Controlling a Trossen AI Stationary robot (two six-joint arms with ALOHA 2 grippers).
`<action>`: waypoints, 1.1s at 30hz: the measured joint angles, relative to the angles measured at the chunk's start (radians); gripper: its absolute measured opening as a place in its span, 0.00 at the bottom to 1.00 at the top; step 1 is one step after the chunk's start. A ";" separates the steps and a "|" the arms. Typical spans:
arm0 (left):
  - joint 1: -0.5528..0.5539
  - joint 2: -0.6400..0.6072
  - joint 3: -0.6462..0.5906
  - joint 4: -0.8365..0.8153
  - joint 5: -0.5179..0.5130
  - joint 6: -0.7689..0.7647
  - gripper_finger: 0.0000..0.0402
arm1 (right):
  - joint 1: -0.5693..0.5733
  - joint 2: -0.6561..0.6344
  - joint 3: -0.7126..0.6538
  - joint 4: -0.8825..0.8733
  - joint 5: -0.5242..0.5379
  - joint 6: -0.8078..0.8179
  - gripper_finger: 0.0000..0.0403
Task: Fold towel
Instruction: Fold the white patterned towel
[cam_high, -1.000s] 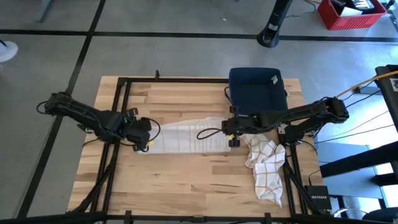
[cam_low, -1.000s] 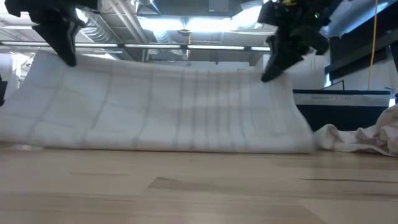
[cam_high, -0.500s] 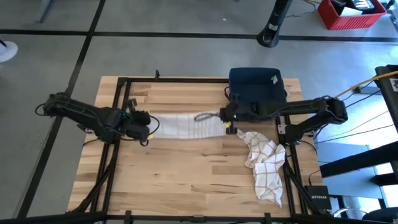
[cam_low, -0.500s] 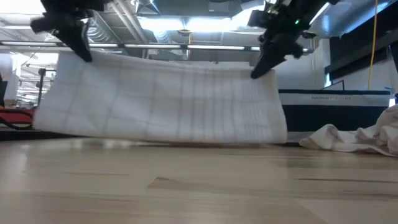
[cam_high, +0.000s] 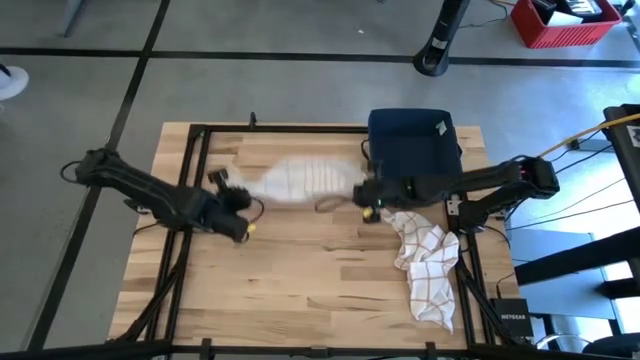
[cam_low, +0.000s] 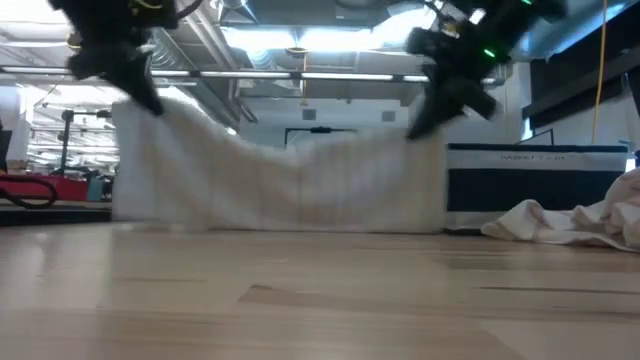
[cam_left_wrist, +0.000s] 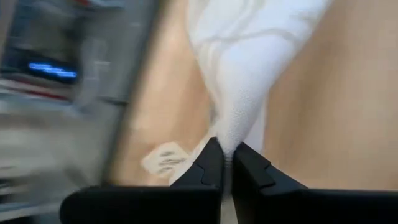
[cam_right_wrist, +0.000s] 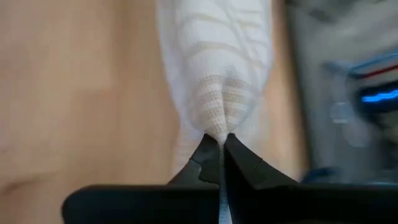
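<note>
Both arms hold the white towel (cam_high: 300, 182) up over the far-middle of the wooden table (cam_high: 300, 290): the left gripper (cam_left_wrist: 225, 163) is pinched tight on one top corner and the right gripper (cam_right_wrist: 221, 154) is clamped on the other, each with a small bunch of cloth squeezed between closed fingers. In the low view the towel hangs as a sheet between them, sagging in the middle, its bottom edge at or just above the tabletop. To do this step well, I judge the two grippers should travel together at the same height and pace, keeping the top edge taut enough that the sag does not turn into a crease, and should lay the hanging part down so its edges line up rather than skew. A second, checked cloth (cam_high: 427, 270) lies crumpled near the right arm beside the dark blue bin (cam_high: 413, 143) — best kept clear of the sweep. Much is hard to read: the towel is smeared by motion from above, its lower edge cannot be told as touching or not, and whether it is already doubled is unclear.
</note>
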 joint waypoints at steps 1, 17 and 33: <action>-0.022 0.018 -0.025 0.044 0.051 -0.024 0.01 | 0.023 0.007 -0.033 0.010 -0.024 0.035 0.01; -0.251 0.189 -0.225 0.371 0.464 -0.171 0.04 | 0.209 0.037 -0.185 0.144 -0.279 0.229 0.10; -0.181 0.084 -0.070 0.273 0.619 -0.203 0.41 | 0.181 0.031 0.035 -0.183 -0.370 0.258 0.50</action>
